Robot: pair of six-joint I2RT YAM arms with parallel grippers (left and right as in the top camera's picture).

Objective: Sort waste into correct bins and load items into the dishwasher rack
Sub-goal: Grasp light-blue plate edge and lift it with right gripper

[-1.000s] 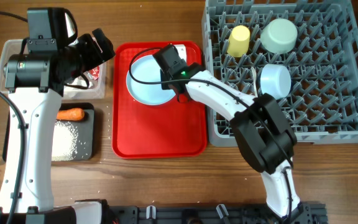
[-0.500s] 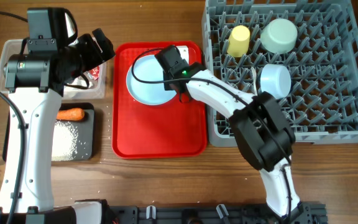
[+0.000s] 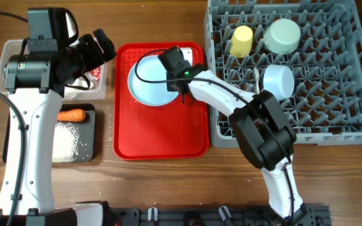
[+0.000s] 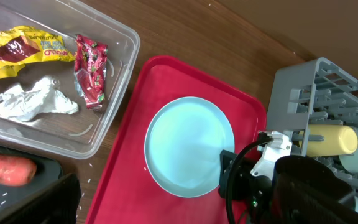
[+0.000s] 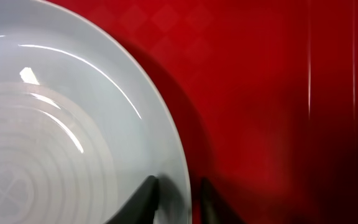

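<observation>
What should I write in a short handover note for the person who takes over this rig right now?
Left gripper: open, empty, above the edge of the clear tub.
Right gripper: fingers on either side of the rim of the plate; a firm grip is not certain.
Done: yellow wrapper, red wrapper and tissue in the tub; carrot and rice in the black tray; yellow cup, green bowl and blue bowl in the rack.
To do: the plate lies on the red tray; load it into the rack.
</observation>
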